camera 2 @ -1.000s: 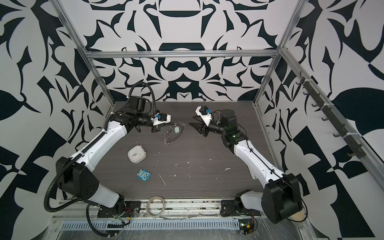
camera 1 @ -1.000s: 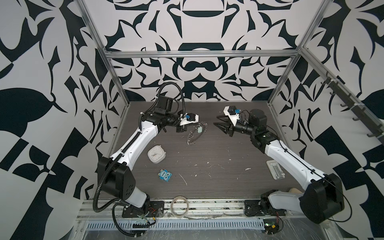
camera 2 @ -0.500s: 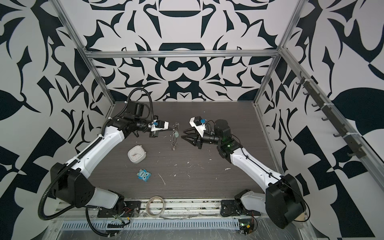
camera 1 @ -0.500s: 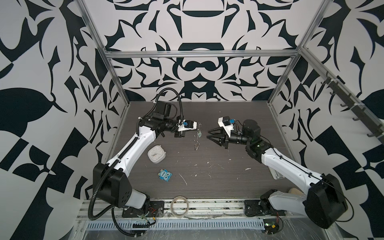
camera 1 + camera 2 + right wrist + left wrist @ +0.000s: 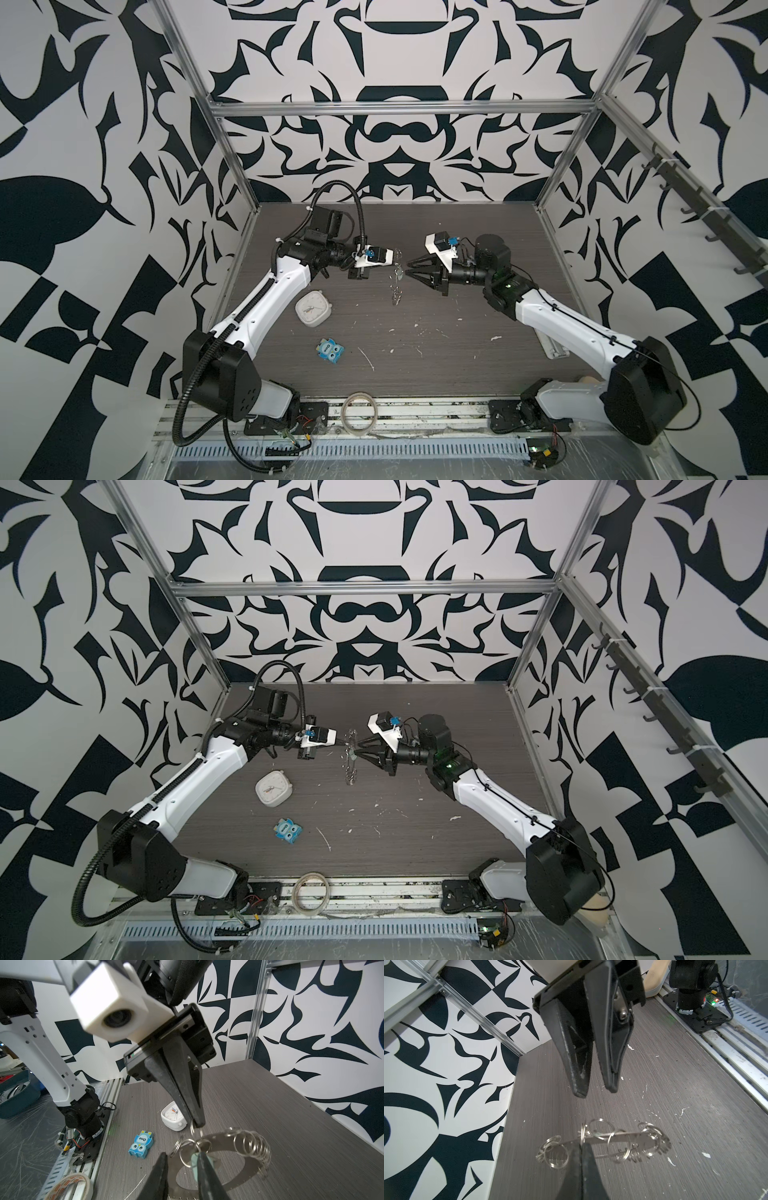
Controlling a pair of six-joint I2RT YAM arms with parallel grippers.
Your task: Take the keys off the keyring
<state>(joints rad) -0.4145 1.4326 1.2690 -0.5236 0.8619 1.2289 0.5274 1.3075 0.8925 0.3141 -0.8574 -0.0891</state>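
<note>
L claw [image 5: 196, 1123] clenched on a small split ring, keyring [image 5: 220, 1139] hanging from it above the desk [image 5: 436, 353], mid-rear, btwn both arms. R claw [image 5: 595, 1091] jaws apart, just short of the disc rim. The keys [image 5: 195, 1167], mint tag showing, hang just beyond the fingertips, not pinched.

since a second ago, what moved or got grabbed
The right pincer swung in and narrowed just short of the pale mint oval tag, not yet clamped. The left pincer, still shut on a small split ring holding the large grey perforated metal keyring disc, shifted slightly, turning it edge-on in both top views. Unmoved: white square clock, blue owl eraser, beige tape roll.
</note>
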